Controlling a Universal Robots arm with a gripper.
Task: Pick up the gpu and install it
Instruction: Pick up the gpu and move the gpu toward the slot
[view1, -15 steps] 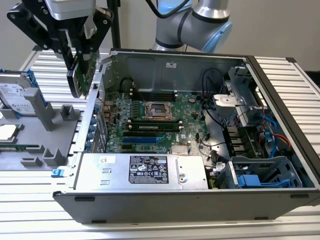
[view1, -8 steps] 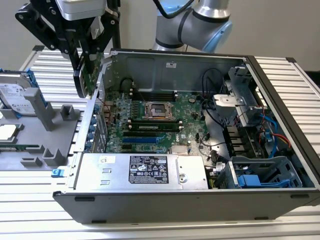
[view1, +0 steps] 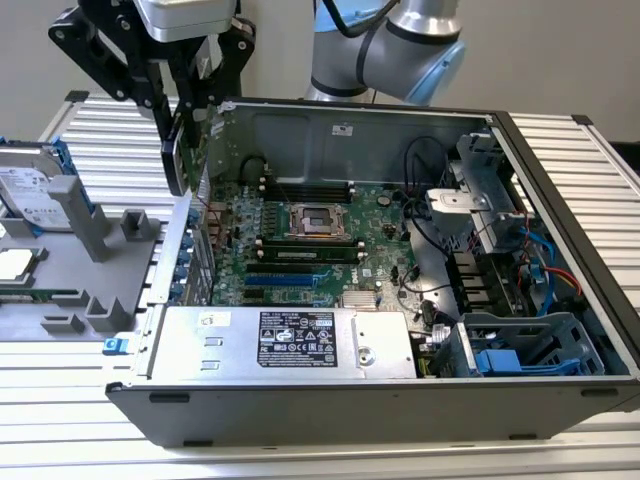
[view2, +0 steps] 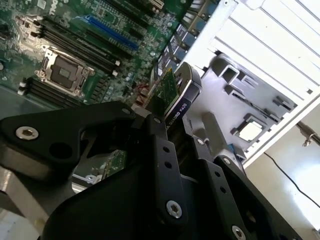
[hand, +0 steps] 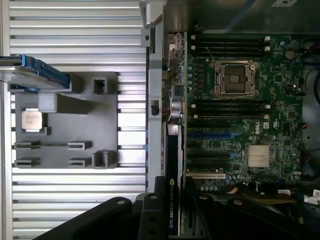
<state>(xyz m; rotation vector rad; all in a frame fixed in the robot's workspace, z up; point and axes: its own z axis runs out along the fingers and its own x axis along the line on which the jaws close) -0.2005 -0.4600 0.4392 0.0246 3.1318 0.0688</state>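
My gripper (view1: 188, 118) hangs above the rear wall of the open computer case (view1: 560, 200), at the exterior view's left, and is shut on the gpu (view1: 184, 158). The gpu is a thin green card with a black cooler, held on edge between the black fingers (view2: 159, 142). In both wrist views the gpu (view2: 173, 94) (hand: 172, 202) sticks out past the fingers, over the case wall beside the motherboard (hand: 240, 125). The motherboard's blue and black expansion slots (view1: 285, 270) lie below and to the right of the card, with the card clear above them.
A grey fixture (view1: 90, 270) left of the case holds a hard drive (view1: 35, 195) and a CPU chip (hand: 31, 120). The power supply (view1: 285, 340) fills the case's near side. Drive cages and cables (view1: 520, 260) crowd the exterior view's right.
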